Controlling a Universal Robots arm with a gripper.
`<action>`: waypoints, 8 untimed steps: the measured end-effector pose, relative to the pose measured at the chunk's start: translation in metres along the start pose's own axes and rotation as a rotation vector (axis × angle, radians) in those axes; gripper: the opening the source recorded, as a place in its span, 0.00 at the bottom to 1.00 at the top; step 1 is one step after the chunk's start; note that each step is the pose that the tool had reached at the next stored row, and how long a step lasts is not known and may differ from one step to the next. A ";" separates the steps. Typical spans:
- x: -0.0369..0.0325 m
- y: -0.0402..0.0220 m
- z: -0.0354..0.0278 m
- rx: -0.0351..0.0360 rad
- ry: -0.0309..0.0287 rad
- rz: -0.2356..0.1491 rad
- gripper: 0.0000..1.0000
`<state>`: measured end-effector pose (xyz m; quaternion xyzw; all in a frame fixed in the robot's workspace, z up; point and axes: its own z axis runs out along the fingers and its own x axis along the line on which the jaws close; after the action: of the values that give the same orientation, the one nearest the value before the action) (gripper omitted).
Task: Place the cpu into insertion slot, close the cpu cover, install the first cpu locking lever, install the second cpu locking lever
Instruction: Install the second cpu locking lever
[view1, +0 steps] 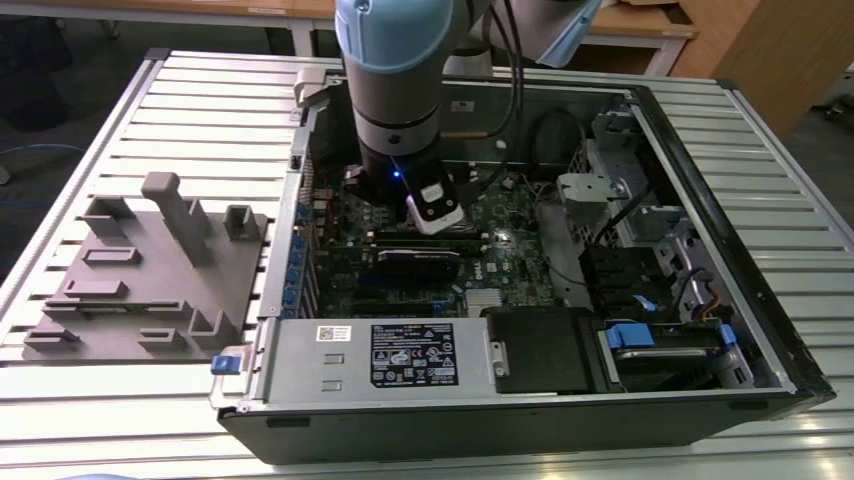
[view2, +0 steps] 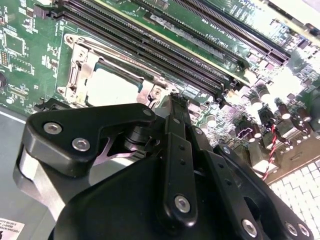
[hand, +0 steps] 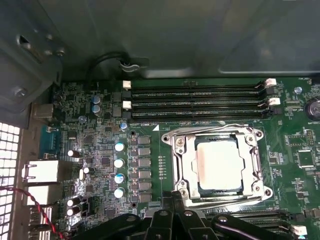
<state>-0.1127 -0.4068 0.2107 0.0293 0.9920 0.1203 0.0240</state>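
End effector (hand: 172, 200) hangs just by the insertion slot (hand: 180, 150); I'm shut. Cpu (hand: 219, 164) sits inside, cpu cover (hand: 254, 170) down. Thin, stiff, breakable; hold edges.

A slatted pale metal counter (view1: 80, 400) fills the room's middle. Beyond its far edge stand wooden desks (view1: 641, 30) on a dark floor (view1: 80, 50); a wooden panel (view1: 761, 50) rises by the far corner.
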 end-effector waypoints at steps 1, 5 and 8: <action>0.0000 0.0000 0.0000 -0.0001 -0.0001 0.000 0.10; 0.0001 0.0013 0.0001 0.0004 0.0001 0.000 0.10; 0.0000 0.0040 0.0009 0.0005 0.0000 0.000 0.10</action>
<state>-0.1125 -0.4027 0.2108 0.0293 0.9920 0.1201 0.0239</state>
